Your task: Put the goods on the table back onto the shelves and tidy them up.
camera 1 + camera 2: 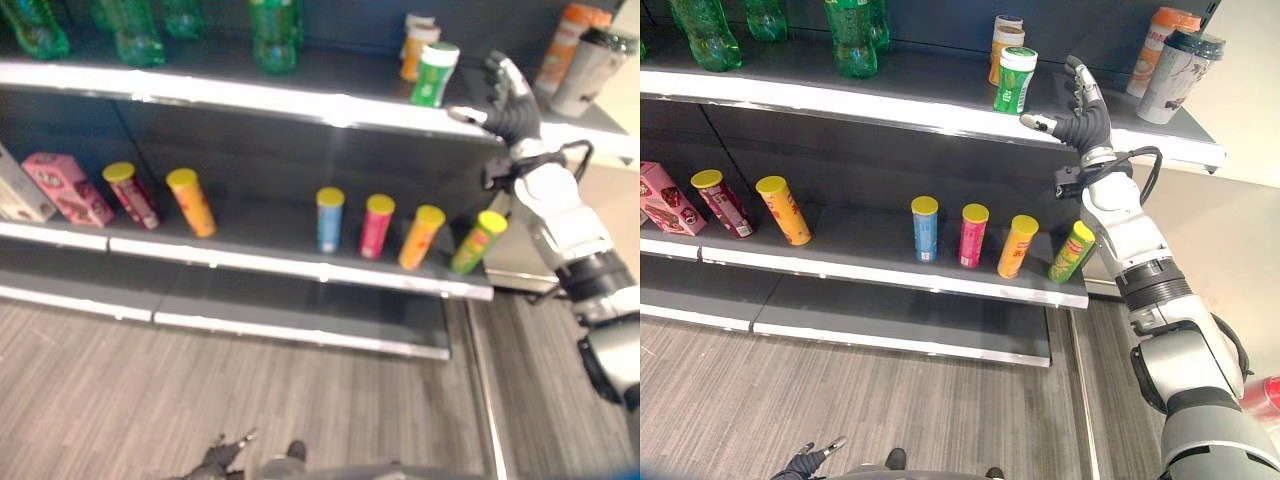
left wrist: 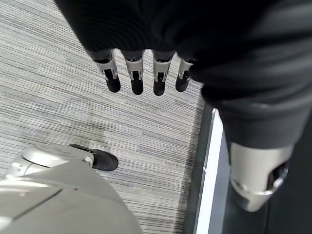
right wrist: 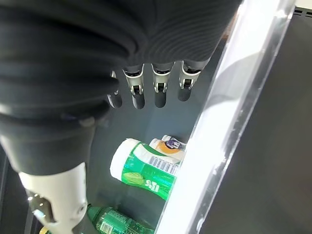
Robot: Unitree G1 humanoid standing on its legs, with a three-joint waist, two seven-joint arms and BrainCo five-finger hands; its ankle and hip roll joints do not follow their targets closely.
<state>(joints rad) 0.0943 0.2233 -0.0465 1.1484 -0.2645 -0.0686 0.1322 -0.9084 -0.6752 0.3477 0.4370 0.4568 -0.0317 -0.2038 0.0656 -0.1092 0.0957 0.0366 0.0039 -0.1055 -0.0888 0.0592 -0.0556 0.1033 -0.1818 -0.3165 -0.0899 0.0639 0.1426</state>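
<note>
Right hand [image 1: 1080, 115] open beside the green can [image 1: 1015, 80] on the top shelf [image 1: 940, 105]

Its fingers are straight and spread, thumb apart, holding nothing; the can stands upright just beside the thumb near the shelf's front edge, seemingly set down to stand with the orange can [image 1: 1006, 40] behind it. The arm reaches up and forward, palm toward the can. The left hand [image 2: 146, 73] hangs over the floor, fingers relaxed and empty
</note>
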